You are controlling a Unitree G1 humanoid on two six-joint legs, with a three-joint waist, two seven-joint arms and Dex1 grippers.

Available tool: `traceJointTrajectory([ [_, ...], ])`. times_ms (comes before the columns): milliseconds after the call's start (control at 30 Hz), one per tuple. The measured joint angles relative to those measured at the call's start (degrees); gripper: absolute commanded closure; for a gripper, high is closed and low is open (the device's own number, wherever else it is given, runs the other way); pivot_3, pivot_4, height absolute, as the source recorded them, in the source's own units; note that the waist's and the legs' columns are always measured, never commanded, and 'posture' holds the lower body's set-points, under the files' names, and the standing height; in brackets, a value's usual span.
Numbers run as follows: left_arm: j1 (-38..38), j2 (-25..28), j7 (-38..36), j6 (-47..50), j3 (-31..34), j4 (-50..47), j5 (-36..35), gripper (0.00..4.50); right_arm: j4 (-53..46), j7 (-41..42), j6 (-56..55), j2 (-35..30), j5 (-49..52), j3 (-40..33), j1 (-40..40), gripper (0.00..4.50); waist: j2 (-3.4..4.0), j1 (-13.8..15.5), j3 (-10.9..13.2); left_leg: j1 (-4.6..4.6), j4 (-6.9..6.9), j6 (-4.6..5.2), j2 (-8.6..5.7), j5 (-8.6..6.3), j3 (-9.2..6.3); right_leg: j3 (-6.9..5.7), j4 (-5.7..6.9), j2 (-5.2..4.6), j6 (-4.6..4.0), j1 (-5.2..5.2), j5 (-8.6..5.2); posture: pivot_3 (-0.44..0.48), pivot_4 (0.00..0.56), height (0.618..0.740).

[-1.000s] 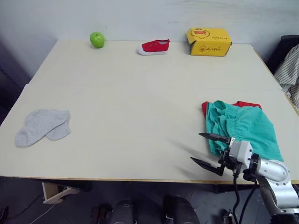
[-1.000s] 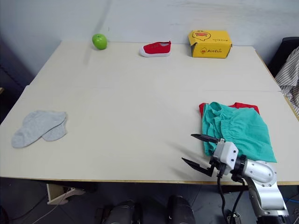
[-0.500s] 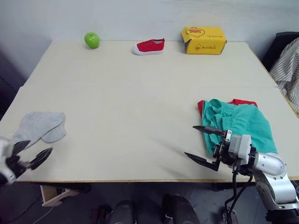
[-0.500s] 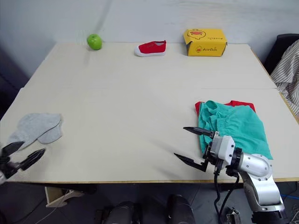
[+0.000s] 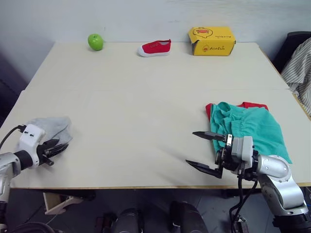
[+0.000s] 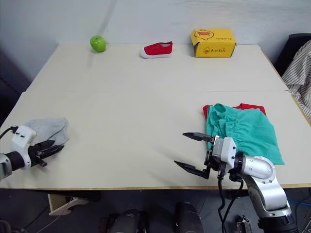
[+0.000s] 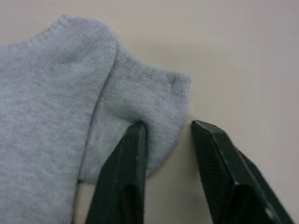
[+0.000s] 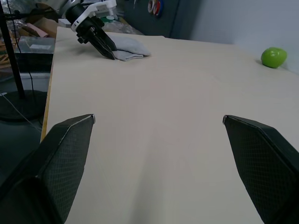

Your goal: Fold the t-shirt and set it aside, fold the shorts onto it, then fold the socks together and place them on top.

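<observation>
Over at the table's (image 5: 146, 111) near left corner sat the socks (image 5: 53, 127), limp, light knit. Left claw (image 7: 166, 140) had its fingers slightly apart around a sock's edge, probably not pinching yet. Right claw (image 5: 204, 151) hung wide open beside the shorts (image 5: 250, 128).

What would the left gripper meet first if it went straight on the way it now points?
The socks: the left gripper already has one finger on the near sock's edge and the other on bare table beside it.

Bright, even light; soft shadows.
</observation>
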Motion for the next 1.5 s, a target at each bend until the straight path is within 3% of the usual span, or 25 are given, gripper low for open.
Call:
traceJointTrajectory([
  [67,0.01,-0.34,-1.58,-0.43,-0.4,-0.62,-0.13,4.48,0.03,-0.04,-0.01,-0.01,-0.18,-0.1,0.09,0.0,0.0,0.36,0.0,0.0,0.01,0.01,-0.02,0.0,0.0,0.0,0.02,0.0,0.0,0.0,0.0,0.0,0.15,0.74],
  [200,2.15,-0.36,-5.14,5.26,-4.5,-13.04,-2.2,4.48,2.9,0.31,-0.77,-1.36,-1.08,-2.47,2.3,0.0,0.0,1.0,0.0,-0.05,0.02,0.14,-0.17,-0.01,-0.02,0.04,0.04,0.01,0.06,0.0,0.04,0.0,0.15,0.74],
  [400,0.35,-2.02,-4.19,16.13,-12.93,-31.66,-5.47,4.48,6.43,2.92,-2.84,-3.7,-2.03,-5.02,6.28,0.0,-0.03,0.98,0.02,-0.1,0.02,0.1,-0.08,0.03,0.03,0.35,-0.2,0.13,0.22,0.04,0.13,0.0,0.15,0.74],
  [667,-12.73,-19.81,2.31,18.58,-33.21,-34.21,-0.48,4.48,11.94,2.24,-5.14,-3.72,-4.31,-7.05,7.94,0.0,-0.04,1.39,0.03,-0.02,0.07,0.13,-0.13,0.22,0.24,0.76,-0.18,0.42,0.32,0.05,0.18,0.0,0.15,0.74],
  [767,-14.92,-22.86,2.53,15.45,-37.5,-31.29,2.32,4.48,11.72,2.15,-4.92,-3.9,-4.41,-7.05,7.84,0.0,-0.05,1.11,0.04,0.02,0.07,0.09,-0.04,0.25,0.35,0.97,-0.21,0.58,0.32,0.02,0.18,0.0,0.15,0.74],
  [800,-14.96,-22.98,2.27,14.71,-37.76,-30.42,2.67,4.48,11.42,2.03,-4.68,-4.12,-4.41,-7.05,7.83,0.0,-0.05,0.96,0.04,0.04,0.07,0.08,-0.01,0.25,0.38,1.02,-0.21,0.62,0.32,0.0,0.18,0.0,0.15,0.74],
  [900,-14.95,-23.97,2.05,14.3,-36.68,-28.78,2.36,3.9,9.51,1.01,-2.06,-4.77,-4.32,-6.94,7.29,0.0,-0.07,0.69,0.05,0.02,0.08,0.08,0.03,0.26,0.38,1.13,-0.19,0.65,0.32,-0.05,0.18,0.0,0.15,0.74],
  [1067,-14.95,-19.77,-6.3,15.33,-31.71,-30.08,-4.55,2.4,1.69,-0.77,4.01,-4.72,-3.89,-2.89,3.51,0.0,-0.07,0.25,0.04,0.0,0.08,0.02,0.14,0.29,0.39,1.17,-0.17,0.75,0.29,-0.12,0.17,0.0,0.15,0.74],
  [1200,-14.88,-16.55,-11.68,13.94,-22.24,-30.54,-11.4,2.4,-1.22,-2.72,6.45,-3.29,-6.77,3.35,-1.04,0.0,-0.07,0.34,0.05,-0.01,0.09,0.01,0.14,0.28,0.38,1.19,-0.19,0.75,0.28,-0.12,0.16,0.0,0.15,0.74],
  [1300,-15.07,-12.56,-13.19,13.42,-17.73,-28.32,-12.36,2.4,-0.18,-3.98,5.85,-0.35,-11.64,9.54,-5.4,0.0,-0.05,0.3,0.04,-0.02,0.1,0.0,0.12,0.28,0.39,1.2,-0.16,0.78,0.28,-0.15,0.16,0.0,0.15,0.74],
  [1500,-15.22,-9.42,-13.94,-5.48,-18.82,-10.97,0.45,2.4,12.73,-6.31,-2.4,3.99,-23.21,17.81,-11.79,0.0,-0.07,0.43,0.04,-0.08,0.1,0.06,0.06,0.25,0.48,1.09,-0.1,0.82,0.28,-0.19,0.16,0.0,0.15,0.74],
])
